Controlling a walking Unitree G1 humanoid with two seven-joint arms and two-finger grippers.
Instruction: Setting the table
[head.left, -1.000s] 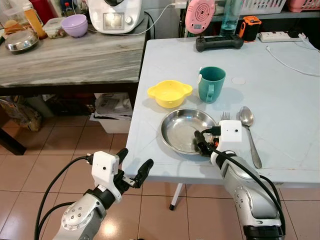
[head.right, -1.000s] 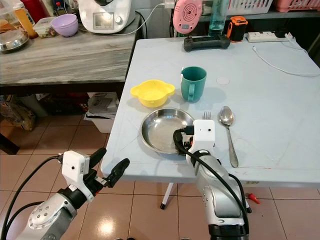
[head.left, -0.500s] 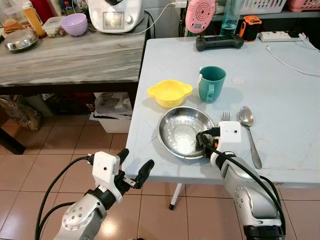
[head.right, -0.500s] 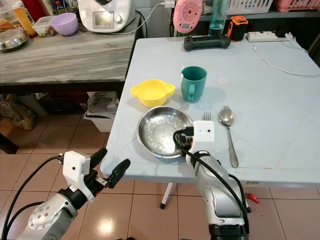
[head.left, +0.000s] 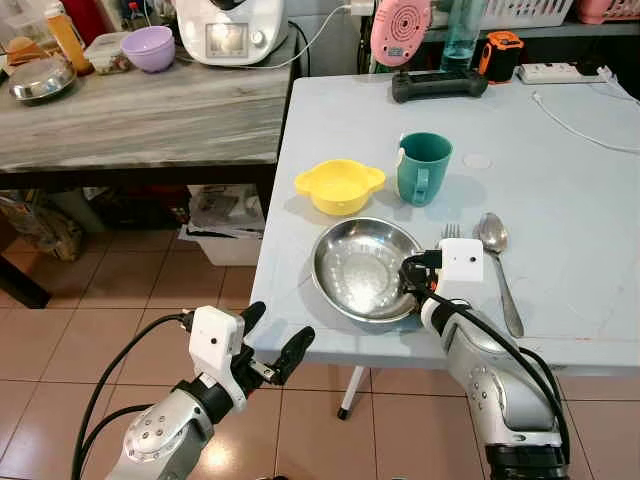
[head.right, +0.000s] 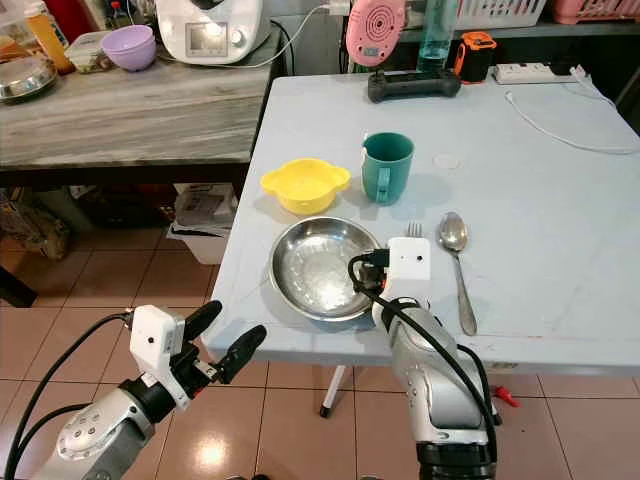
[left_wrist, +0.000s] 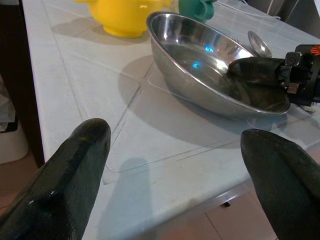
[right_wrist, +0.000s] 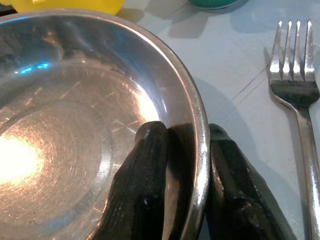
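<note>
We have the right gripper (right_wrist: 182, 165) clamped on the steel plate (head.left: 355, 268) rim, positioning it; next, release; left gripper (head.left: 270, 340) fingers apart

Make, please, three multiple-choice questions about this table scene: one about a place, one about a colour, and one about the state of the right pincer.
1. Where does the fork lie?
A. inside the yellow bowl
B. between the steel plate and the spoon
C. on the wooden counter

2. What colour is the mug?
A. green
B. red
C. white

3. What is the right pincer doing?
A. hanging open above the floor
B. holding the spoon
C. gripping the rim of the steel plate

Answers:
1 B: the fork lies on the table between the steel plate and the spoon.
2 A: the mug, behind the plate and beside the yellow bowl, is green.
3 C: the right pincer has one finger inside the plate's rim and one outside it.
</note>
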